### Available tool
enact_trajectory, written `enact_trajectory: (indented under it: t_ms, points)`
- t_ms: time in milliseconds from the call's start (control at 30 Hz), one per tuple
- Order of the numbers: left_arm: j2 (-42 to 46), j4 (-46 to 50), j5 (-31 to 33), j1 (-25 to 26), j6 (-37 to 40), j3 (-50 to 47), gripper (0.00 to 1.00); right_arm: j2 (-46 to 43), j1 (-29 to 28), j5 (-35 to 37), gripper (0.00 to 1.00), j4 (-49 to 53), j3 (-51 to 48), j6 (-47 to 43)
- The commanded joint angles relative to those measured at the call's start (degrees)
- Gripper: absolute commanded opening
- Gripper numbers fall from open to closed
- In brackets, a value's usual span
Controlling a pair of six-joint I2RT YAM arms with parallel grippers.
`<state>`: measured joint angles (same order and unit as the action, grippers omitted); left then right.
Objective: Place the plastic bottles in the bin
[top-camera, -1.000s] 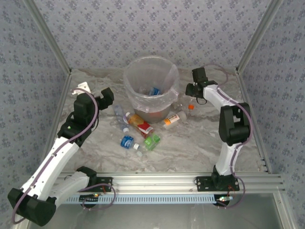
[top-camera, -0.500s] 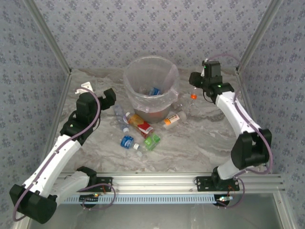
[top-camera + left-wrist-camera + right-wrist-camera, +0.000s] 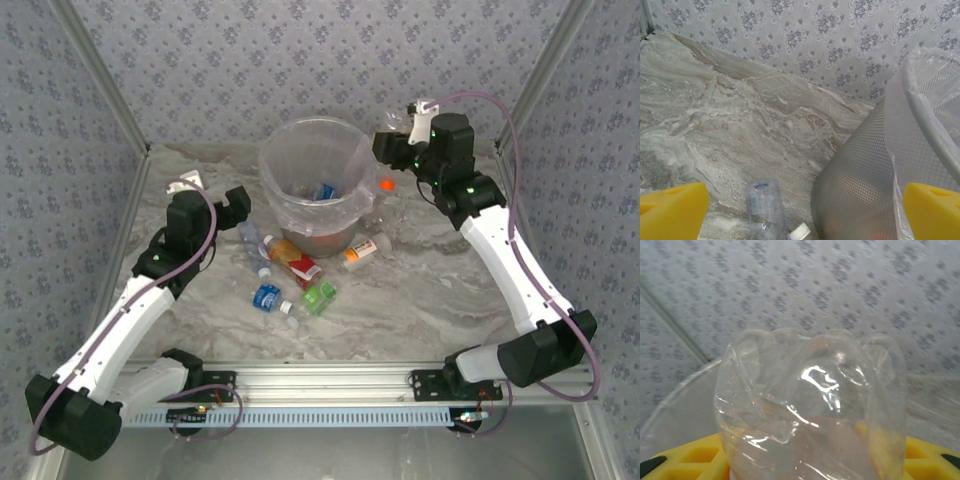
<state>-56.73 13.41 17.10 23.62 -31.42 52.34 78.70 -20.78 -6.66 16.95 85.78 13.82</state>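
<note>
Largely, clear bottle (image 3: 810,410) in right tool (image 3: 391,160) hides bin (image 3: 674,401).

Top camera looks down over the whole table (image 3: 420,290). Left wrist view skims low toward the bin (image 3: 860,190), shared upper centre overhead; right wrist sits tight against a clear bottle (image 3: 810,410).

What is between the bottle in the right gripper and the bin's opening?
Nothing visible. The right gripper holds the clear, orange-capped bottle just outside the right side of the bin, as the top view shows it. The bin's mouth is open, and only its bag-lined rim has to be cleared.
</note>
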Motion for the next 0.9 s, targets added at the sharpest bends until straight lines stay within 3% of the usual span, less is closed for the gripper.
enact_trajectory:
  t_ms: [0,167,433,867]
  points:
    - [-0.2,-1.4,-1.3,-0.2,-1.1,1.8,0.99,2.0,-2.3,-4.6,0.54,-0.7,4.5,-4.1]
    - [-0.6,-1.1,-1.7,-0.3,-1.2,2.2,1.0,8.0,-6.5,-8.5,0.55,2.7,11.8,-8.3]
    - [-0.2,-0.1,-1.1,-0.3,-1.4,2.2,0.99,19.0,-12.2,-3.3,0.56,13.4,22.8,-13.8]
    - [-0.2,0.2,-0.7,-0.3,-1.5,1.5,0.99,33.5,-13.4,5.9,0.64,25.2,35.5,-12.5]
